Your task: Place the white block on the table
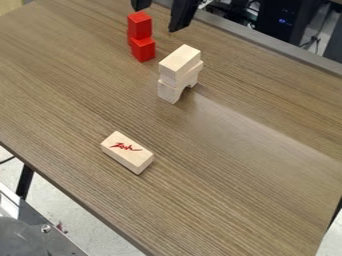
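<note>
The gripper (159, 14) hangs at the top edge of the view, its two dark fingers spread apart with nothing between them. Below and right of it, a pale rectangular block (180, 60) rests on top of an arch-shaped pale block (172, 91), which stands on the wooden table (247, 180). Another pale block (127, 152), with red writing on its upper face, lies by itself on the table, nearer the front left edge.
Red blocks (141, 37) are stacked just below the gripper, left of the pale stack. Computer equipment (284, 20) stands beyond the table's far edge. A metal surface (33, 232) lies off the lower left edge.
</note>
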